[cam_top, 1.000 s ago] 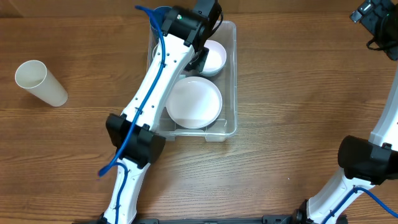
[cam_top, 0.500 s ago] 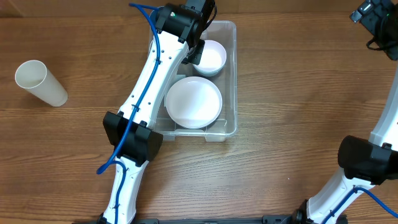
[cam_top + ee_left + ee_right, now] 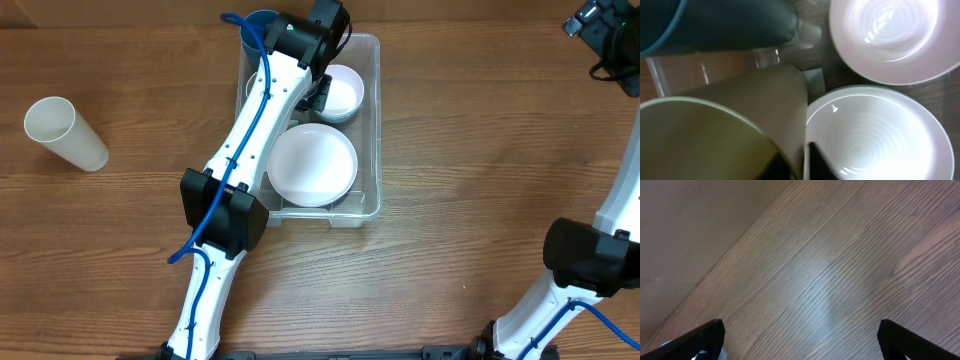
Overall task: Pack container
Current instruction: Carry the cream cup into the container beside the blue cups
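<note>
The clear container (image 3: 372, 120) stands at the table's middle and holds two white bowls, a small one (image 3: 340, 92) and a large one (image 3: 312, 165). A blue cup (image 3: 258, 22) stands in its far left corner. My left gripper (image 3: 316, 95) reaches down into the container beside the small bowl. In the left wrist view its fingers (image 3: 796, 162) pinch the wall of a cream cup (image 3: 730, 125), next to the blue cup (image 3: 715, 25) and a bowl (image 3: 875, 135). My right gripper (image 3: 600, 30) is open and empty over bare wood (image 3: 800, 340).
A white paper cup (image 3: 65, 132) lies on its side on the table at the far left. My left arm (image 3: 245, 150) stretches across the container's left half and hides it. The right arm's base (image 3: 585, 255) is at the front right.
My left wrist stayed over the container and moved down a little and slightly sideways. The left elbow shifted slightly right. The bowls and the right arm have not moved.
</note>
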You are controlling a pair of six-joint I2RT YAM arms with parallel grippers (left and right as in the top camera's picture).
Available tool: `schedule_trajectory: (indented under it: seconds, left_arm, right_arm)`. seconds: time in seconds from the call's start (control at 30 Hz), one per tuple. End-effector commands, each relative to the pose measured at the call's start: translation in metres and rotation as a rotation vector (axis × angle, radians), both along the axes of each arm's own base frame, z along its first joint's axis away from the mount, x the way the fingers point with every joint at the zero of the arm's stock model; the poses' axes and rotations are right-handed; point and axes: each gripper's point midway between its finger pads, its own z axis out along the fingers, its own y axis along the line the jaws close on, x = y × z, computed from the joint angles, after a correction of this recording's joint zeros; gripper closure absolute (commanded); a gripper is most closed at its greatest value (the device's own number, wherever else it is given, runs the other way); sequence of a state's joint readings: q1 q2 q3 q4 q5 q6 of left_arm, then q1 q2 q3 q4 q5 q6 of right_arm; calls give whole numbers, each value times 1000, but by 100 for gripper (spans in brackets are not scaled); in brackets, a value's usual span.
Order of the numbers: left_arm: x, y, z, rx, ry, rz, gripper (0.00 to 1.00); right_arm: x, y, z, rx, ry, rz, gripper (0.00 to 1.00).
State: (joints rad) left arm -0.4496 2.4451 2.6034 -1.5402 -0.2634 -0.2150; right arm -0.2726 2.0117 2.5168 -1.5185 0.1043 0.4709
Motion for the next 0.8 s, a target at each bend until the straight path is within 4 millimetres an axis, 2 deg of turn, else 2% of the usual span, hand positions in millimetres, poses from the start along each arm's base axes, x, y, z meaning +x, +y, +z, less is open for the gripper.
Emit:
schedule_trajectory:
  seconds: [0.0,0.1,0.37,0.57,0.67,0.7,0.73,0.77]
  left_arm:
    - [6,15,-8,42,3,35,72]
    - [7,21,-5,76,-10,32,67]
    - [6,23,19,65,-53,34,64]
    - [-1,25,77,8,-172,37,48]
    - [-8,27,116,-38,-257,39,37]
    - [-14,30,136,-57,-296,40,34]
    - [-22,34,156,-75,-333,42,32]
    - [-27,36,165,-82,-350,43,31]
  right_arm:
    - [0,0,5,-8,-16,-6,0]
    - [0,0,5,-8,-16,-6,0]
    - [0,0,5,-8,-16,-6,0]
    - [0,0,5,-8,-16,-6,0]
    - [0,0,5,-8,-16,-6,0]
    - [0,0,5,-8,-16,-6,0]
    - [0,0,5,-8,-16,-6,0]
    - [0,0,5,-8,-16,-6,0]
